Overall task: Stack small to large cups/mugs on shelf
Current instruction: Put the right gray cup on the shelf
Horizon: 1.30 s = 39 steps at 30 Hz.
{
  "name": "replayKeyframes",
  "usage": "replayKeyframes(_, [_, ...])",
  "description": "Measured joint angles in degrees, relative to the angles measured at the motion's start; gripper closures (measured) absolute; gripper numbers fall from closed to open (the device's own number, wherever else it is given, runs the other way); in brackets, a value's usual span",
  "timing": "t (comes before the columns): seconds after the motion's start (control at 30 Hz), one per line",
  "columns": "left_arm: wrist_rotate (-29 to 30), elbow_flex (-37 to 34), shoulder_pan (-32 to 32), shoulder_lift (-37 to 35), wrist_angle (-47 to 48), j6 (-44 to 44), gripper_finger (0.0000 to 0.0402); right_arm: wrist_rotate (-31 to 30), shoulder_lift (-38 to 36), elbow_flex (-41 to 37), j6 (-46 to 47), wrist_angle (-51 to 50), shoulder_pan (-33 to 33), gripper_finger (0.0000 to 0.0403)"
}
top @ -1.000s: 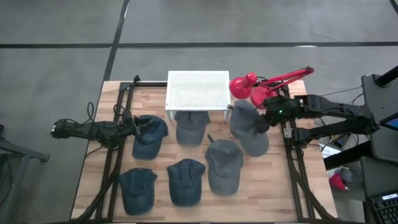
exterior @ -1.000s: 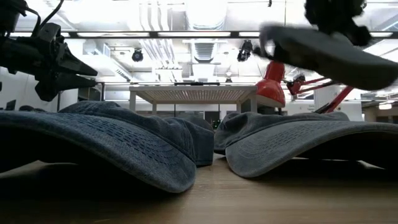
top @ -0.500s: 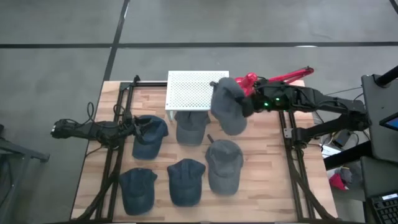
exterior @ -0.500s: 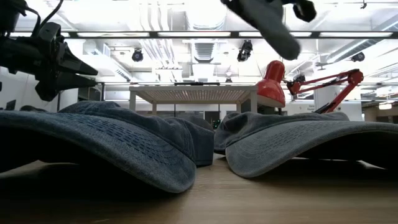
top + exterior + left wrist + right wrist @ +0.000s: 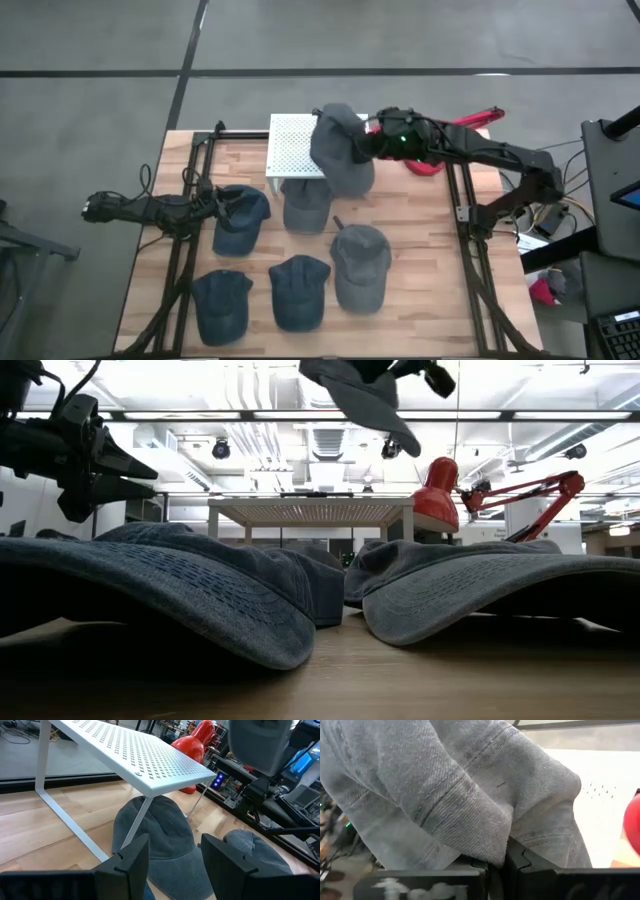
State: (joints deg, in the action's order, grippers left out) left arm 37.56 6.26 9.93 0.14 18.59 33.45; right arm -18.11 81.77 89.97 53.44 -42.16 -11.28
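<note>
My right gripper (image 5: 372, 148) is shut on a grey cap (image 5: 340, 150) and holds it in the air over the right part of the white perforated shelf (image 5: 300, 145). The low view shows that cap (image 5: 365, 395) high above the shelf (image 5: 310, 510). Another cap (image 5: 308, 205) lies on the table with its far part under the shelf. Several more caps rest flat on the wood: dark blue (image 5: 240, 218), grey (image 5: 360, 265), blue (image 5: 298, 290) and blue (image 5: 222, 305). My left gripper (image 5: 172, 865) is open, well above the table at its left, beside the dark blue cap. My right gripper pinches a fold of the grey cap's crown cloth (image 5: 490, 845) between its two fingers (image 5: 530, 862). It comes at the cap's right side about level, from the table's right. The cap is lifted clear and droops from the fingers, its brim (image 5: 400, 435) slanting down above the shelf.
A red desk lamp (image 5: 440, 135) stands at the table's far right, right behind my right arm. Black frame rails (image 5: 185, 250) run along both sides of the table. Bare wood (image 5: 420, 230) shows at the right, between the grey cap and the right rail.
My right gripper has carried the grey cap from the table's right side up, toward the far edge and leftward, until it hangs over the shelf's right part. The cap has turned about as it swung. My left arm has kept still.
</note>
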Motion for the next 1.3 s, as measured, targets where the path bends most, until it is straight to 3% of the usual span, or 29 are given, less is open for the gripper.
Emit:
replayKeyframes(0.33, [0.0,0.0,-0.02,0.0,-0.05,0.0,0.022,-0.33,6.47,3.38,6.36,-4.44,-8.19,0.039])
replayKeyframes(0.6, [0.0,0.02,-0.02,0.0,-0.07,-0.02,0.022,2.99,12.81,7.47,13.1,-6.44,-12.33,0.039])
replayKeyframes(1.0, [0.01,0.02,-0.02,0.0,-0.07,-4.9,0.022,3.15,20.34,20.44,20.37,-26.3,-14.01,0.039])
replayKeyframes(1.3, [0.02,0.04,-0.07,0.0,-0.07,-4.93,0.022,3.23,24.93,25.96,20.31,-28.25,-14.66,0.039])
